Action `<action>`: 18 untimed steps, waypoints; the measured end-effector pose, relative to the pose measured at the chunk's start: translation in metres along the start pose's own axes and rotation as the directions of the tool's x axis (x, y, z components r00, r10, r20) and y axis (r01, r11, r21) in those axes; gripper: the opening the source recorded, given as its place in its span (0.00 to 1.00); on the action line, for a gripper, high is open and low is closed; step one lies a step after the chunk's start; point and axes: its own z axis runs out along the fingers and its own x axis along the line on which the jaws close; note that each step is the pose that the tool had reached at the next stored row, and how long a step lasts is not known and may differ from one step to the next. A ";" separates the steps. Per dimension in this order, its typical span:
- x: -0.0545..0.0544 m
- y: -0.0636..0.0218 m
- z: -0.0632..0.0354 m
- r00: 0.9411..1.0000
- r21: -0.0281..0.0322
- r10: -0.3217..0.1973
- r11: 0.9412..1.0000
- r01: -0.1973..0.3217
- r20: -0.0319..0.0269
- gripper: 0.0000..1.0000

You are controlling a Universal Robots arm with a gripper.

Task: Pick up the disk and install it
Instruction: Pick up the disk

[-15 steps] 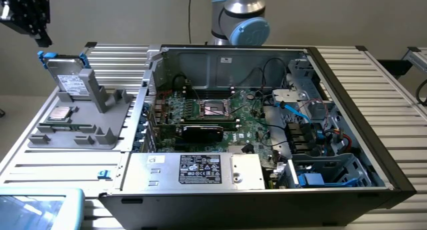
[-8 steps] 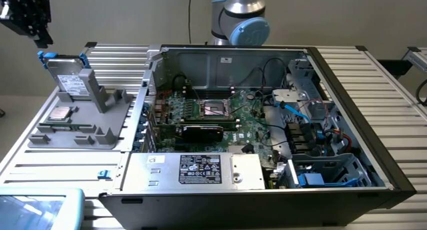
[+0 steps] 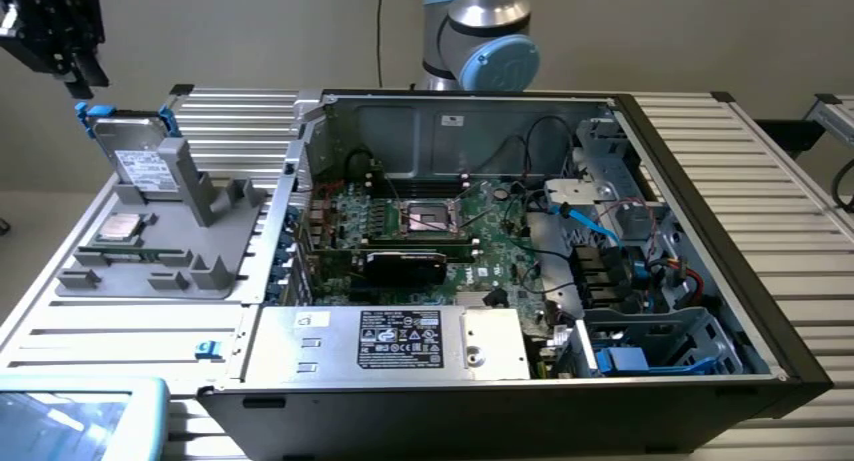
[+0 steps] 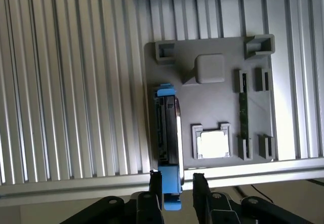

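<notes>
The disk (image 3: 134, 153) stands on edge in a slot of the grey holder tray (image 3: 174, 273), beside the open computer case (image 3: 694, 181). It is silver-grey metal with a white printed label and bright blue rails. The gripper (image 4: 177, 189) hangs above it, its fingers apart and in line with the blue end.

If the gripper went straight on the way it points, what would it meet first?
Probably the disk, standing on edge in the grey holder: the gripper hangs above its blue rail, fingers apart, though depth is unclear.
</notes>
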 end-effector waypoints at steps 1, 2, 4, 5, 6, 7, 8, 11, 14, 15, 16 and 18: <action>0.000 0.0000 0.0003 1.000 -0.001 0.000 1.000 0.000 0.000 0.44; 0.000 0.0000 0.0009 1.000 -0.004 0.000 1.000 0.000 0.000 0.44; 0.000 0.0001 0.0020 1.000 -0.010 -0.001 1.000 0.001 -0.001 0.44; 0.000 0.0001 0.0025 1.000 -0.012 -0.001 1.000 0.001 -0.001 0.44; 0.000 0.0001 0.0026 1.000 -0.014 -0.001 1.000 0.001 -0.001 0.46; 0.000 0.0001 0.0025 1.000 -0.014 -0.001 1.000 0.001 -0.001 0.46; 0.000 0.0001 0.0026 1.000 -0.014 -0.001 1.000 0.001 -0.001 0.53; 0.000 -0.0001 0.0030 1.000 -0.018 -0.001 1.000 0.001 -0.001 0.53; 0.000 0.0000 0.0044 1.000 -0.040 -0.006 0.999 0.005 -0.003 0.53; 0.000 -0.0001 0.0048 1.000 -0.048 -0.009 0.999 0.009 -0.004 0.53; 0.000 -0.0002 0.0052 1.000 -0.056 -0.012 0.998 0.012 -0.004 0.53; 0.000 -0.0003 0.0052 1.000 -0.058 -0.013 0.998 0.013 -0.004 0.53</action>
